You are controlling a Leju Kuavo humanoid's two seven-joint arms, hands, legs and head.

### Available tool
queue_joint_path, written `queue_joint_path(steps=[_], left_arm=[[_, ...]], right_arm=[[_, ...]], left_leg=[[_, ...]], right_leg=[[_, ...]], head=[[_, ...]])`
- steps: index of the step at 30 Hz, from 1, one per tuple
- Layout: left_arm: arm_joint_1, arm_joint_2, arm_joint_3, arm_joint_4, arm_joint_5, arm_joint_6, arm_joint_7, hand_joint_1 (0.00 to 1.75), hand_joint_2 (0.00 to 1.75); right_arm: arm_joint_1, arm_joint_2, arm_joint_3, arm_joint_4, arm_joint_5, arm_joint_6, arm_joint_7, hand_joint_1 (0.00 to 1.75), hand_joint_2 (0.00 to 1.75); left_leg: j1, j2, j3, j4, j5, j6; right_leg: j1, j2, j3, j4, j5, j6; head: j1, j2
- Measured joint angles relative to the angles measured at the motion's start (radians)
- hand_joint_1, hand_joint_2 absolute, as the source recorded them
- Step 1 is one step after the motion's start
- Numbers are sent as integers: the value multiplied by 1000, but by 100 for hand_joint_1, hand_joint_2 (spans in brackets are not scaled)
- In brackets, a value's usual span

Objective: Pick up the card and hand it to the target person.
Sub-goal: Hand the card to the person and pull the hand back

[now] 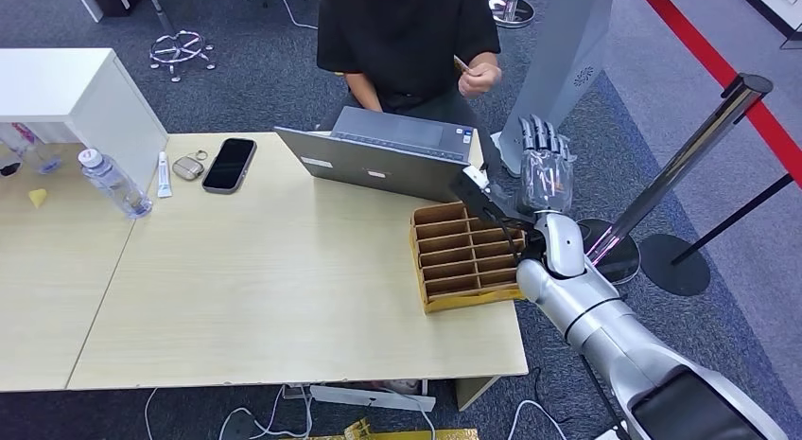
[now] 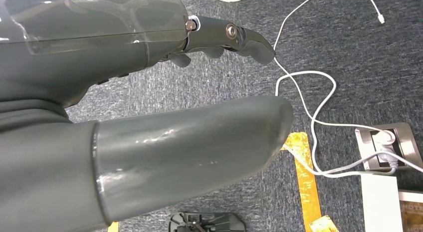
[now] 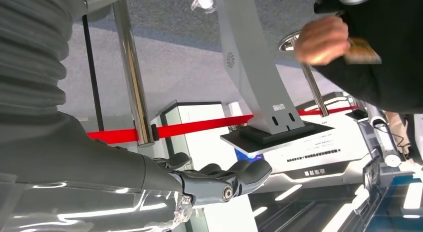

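Card handed over — person holding it.
Right hand (image 1: 543, 166) is hovering empty, fingers spread, beyond the table's (image 1: 284, 298) far right corner; the person's hand (image 1: 479, 78) is gripping the card (image 3: 360, 50). Left hand (image 2: 149, 92) is hanging empty, fingers apart.

Matt pale wood table (image 1: 284, 298); brown cardboard organizer (image 1: 463, 260); glossy phone (image 1: 230, 164).

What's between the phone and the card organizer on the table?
Head view: bare tabletop between phone and organizer; the laptop lies just behind that line.
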Motion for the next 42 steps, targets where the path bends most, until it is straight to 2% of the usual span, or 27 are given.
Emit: queue_joint_path(steps=[3,6,12,15,17,21,23,29,34,42], left_arm=[[2,0,1,0,2,1,-1,0,0],[5,-1,6,-1,7,3,-4,0,0],[13,-3,17,-1,20,9,-15,0,0],[19,-3,27,-2,30,13,-23,0,0],[23,-2,34,-2,37,15,-30,0,0],[28,0,47,-2,49,17,-43,0,0],[28,1,52,-1,54,17,-48,0,0],[28,2,56,-1,59,18,-53,0,0],[25,5,65,-1,69,20,-63,0,0],[24,5,66,-1,70,21,-63,0,0]], right_arm=[[13,-8,-11,-38,8,-28,3,0,175],[57,-5,-81,-124,41,-45,-11,0,175],[204,67,-329,-342,71,-45,-140,0,175],[283,120,-428,-452,-7,-45,-250,0,175],[329,137,-454,-516,-89,-45,-299,0,175],[385,131,-417,-563,-312,-45,-365,0,175],[401,126,-382,-542,-377,-45,-388,0,175],[416,137,-358,-507,-393,-45,-403,0,175],[412,155,-208,-356,-521,-45,-444,0,175],[412,167,-202,-336,-540,-45,-457,0,175]], left_leg=[[0,0,0,0,1,0],[0,-1,0,0,0,0],[0,-1,0,0,0,-1],[0,-1,0,0,0,-1],[1,-1,-1,0,0,-1],[1,-1,-1,0,0,-1],[1,-2,-1,0,0,-1],[0,0,0,-1,1,-1],[1,1,2,-2,0,-1],[1,1,1,-1,0,0]], right_leg=[[0,0,0,-1,1,0],[0,-1,0,0,-1,0],[0,-1,0,0,-1,0],[0,-1,0,0,-1,-1],[1,-1,0,0,-1,-1],[1,-1,0,0,-1,-1],[1,-2,0,0,0,-1],[1,0,0,-1,1,0],[1,1,2,-2,0,-1],[1,1,1,-1,0,0]], head=[[0,0],[0,0],[0,0],[0,0],[0,0],[0,0],[0,0],[0,0],[0,0],[0,0]])
